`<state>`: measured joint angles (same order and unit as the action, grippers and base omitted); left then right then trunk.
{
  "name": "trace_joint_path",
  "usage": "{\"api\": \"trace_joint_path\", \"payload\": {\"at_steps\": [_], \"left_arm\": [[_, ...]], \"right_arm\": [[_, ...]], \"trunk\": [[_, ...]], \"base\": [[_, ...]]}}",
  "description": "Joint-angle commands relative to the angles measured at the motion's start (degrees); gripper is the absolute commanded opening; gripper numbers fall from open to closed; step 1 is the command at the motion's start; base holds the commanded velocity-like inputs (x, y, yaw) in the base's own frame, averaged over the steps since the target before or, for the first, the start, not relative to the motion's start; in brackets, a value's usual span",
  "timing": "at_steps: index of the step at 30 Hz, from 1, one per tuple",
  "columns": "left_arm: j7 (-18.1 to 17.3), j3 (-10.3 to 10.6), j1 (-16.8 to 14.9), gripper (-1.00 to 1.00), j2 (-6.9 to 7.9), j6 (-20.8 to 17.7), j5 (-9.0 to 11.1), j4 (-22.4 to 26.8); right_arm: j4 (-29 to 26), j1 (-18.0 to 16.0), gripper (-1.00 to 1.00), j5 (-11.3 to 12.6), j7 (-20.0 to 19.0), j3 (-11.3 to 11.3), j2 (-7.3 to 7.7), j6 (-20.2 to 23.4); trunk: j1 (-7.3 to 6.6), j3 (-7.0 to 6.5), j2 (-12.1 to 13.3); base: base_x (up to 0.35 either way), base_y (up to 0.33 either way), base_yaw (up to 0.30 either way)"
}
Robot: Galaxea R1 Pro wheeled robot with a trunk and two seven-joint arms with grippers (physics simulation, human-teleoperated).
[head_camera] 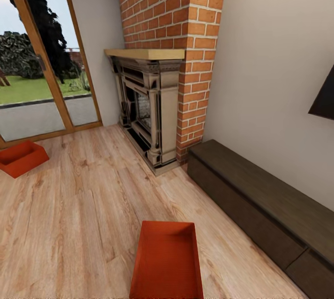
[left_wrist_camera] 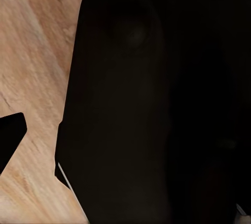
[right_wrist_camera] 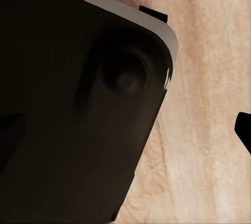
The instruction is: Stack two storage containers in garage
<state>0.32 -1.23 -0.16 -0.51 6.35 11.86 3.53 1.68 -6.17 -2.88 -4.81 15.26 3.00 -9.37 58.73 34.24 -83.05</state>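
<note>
At the far left of the head view a tall wood-framed glass door (head_camera: 37, 53) looked out on grass and a dark tree, and just before its sill one plain orange-red rectangular open-topped storage bin (head_camera: 21, 157) sat on the light wood-plank floor (head_camera: 79, 215), partly cut by the picture's edge. Further right stood a red brick chimney (head_camera: 185, 34) with a pale wooden mantel (head_camera: 144, 53) over an ornate beige fireplace surround (head_camera: 146, 113). Near the bottom centre lay the second orange-red bin (head_camera: 168, 259), well apart from the first, its open mouth up. To the right a long dark brown low cabinet (head_camera: 273, 215) ran along the beige wall (head_camera: 273, 48). Both wrist views showed a large black rounded body over the planks; I could not tell whether either gripper's fingers were released or clenched.
</note>
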Motion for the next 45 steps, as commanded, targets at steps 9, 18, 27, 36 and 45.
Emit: {"api": "trace_joint_path", "payload": {"at_steps": [9,18,27,36,45], "left_arm": [[0.0,-0.1,0.0,1.00,-0.02,0.2,0.3,0.0],[0.0,-0.1,0.0,1.00,-0.02,0.2,0.3,0.0],[0.0,-0.1,0.0,1.00,-0.02,0.2,0.3,0.0],[0.0,-0.1,0.0,1.00,-0.02,0.2,0.2,0.0],[0.0,-0.1,0.0,1.00,-0.02,0.2,0.3,0.0]], "right_arm": [[0.2,-0.1,1.00,-0.2,0.0,-0.1,0.16,-0.4],[0.2,-0.1,1.00,-0.3,0.1,-0.2,0.09,-0.4],[0.2,-0.1,1.00,-0.3,0.1,-0.2,0.09,-0.4],[0.2,-0.1,1.00,-0.3,0.1,-0.2,0.09,-0.4],[0.2,-0.1,1.00,-0.3,0.1,-0.2,0.08,-0.4]], "trunk": [[0.00,0.87,0.0],[0.00,1.69,0.0],[0.00,2.51,0.0],[0.00,3.33,0.0],[0.00,4.15,0.0]], "base": [[0.000,0.000,0.000],[0.000,0.000,0.000],[0.000,0.000,0.000],[0.000,0.000,0.000],[0.000,0.000,0.000]]}}
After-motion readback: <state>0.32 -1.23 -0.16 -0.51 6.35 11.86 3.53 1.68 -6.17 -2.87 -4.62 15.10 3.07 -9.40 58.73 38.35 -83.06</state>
